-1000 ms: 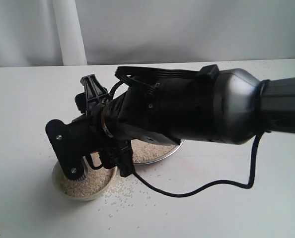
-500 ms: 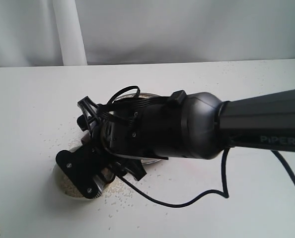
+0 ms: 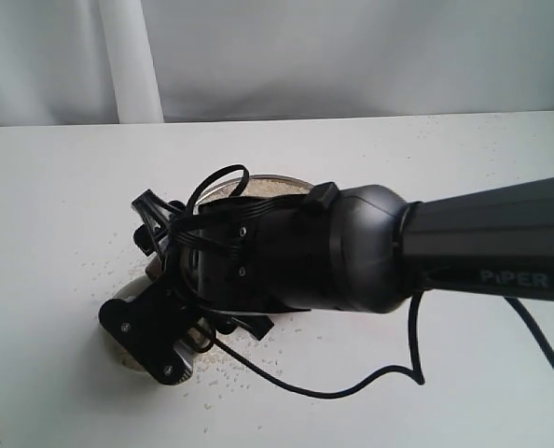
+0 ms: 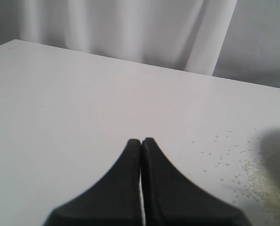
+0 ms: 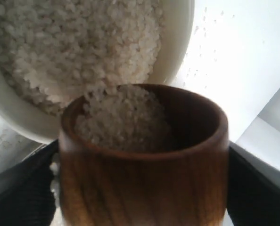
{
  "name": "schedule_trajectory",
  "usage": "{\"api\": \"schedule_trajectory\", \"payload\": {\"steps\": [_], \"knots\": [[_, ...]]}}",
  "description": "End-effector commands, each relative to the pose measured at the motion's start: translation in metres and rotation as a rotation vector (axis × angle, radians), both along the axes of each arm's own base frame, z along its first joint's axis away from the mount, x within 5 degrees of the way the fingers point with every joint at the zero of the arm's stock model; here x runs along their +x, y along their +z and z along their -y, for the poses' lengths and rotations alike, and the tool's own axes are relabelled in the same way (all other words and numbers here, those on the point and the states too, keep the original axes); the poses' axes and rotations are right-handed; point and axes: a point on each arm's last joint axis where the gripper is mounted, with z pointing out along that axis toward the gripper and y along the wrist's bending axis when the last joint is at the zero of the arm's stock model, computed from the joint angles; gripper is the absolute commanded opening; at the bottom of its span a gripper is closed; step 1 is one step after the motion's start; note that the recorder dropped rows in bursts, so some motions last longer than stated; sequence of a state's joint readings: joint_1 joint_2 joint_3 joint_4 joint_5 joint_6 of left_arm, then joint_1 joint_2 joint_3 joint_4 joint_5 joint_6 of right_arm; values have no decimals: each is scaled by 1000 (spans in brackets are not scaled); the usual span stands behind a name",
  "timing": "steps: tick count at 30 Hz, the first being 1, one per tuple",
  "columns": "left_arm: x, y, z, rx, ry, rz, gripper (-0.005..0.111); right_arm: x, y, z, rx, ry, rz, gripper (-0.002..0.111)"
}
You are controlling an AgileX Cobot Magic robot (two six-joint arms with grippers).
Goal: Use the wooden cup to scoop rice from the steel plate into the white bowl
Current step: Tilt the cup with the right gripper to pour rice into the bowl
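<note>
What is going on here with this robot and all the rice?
The right gripper holds the wooden cup tipped over the white bowl, and rice seems to pour from its lip into the bowl. The steel plate is mostly hidden behind the arm. The left gripper is shut and empty, over the table.

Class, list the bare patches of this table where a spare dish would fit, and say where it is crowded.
Bare: the table's far strip between the steel plate and the curtain, and the near right corner beside the cable. Crowded: near left, where the right arm tips the wooden cup at the white bowl, loose rice scattered around.
</note>
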State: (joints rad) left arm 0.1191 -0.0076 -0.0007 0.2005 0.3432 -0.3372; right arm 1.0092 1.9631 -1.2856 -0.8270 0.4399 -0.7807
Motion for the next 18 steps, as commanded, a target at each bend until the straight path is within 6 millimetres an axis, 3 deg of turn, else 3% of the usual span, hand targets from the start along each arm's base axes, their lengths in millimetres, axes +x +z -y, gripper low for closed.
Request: {"api": "schedule_trajectory", "payload": {"steps": [1, 18], "knots": [[1, 0, 0, -6, -2, -1, 0, -3, 4, -3, -23, 25, 37, 0], [1, 0, 0, -6, -2, -1, 0, -2, 5, -3, -55, 48, 71, 0]]}}
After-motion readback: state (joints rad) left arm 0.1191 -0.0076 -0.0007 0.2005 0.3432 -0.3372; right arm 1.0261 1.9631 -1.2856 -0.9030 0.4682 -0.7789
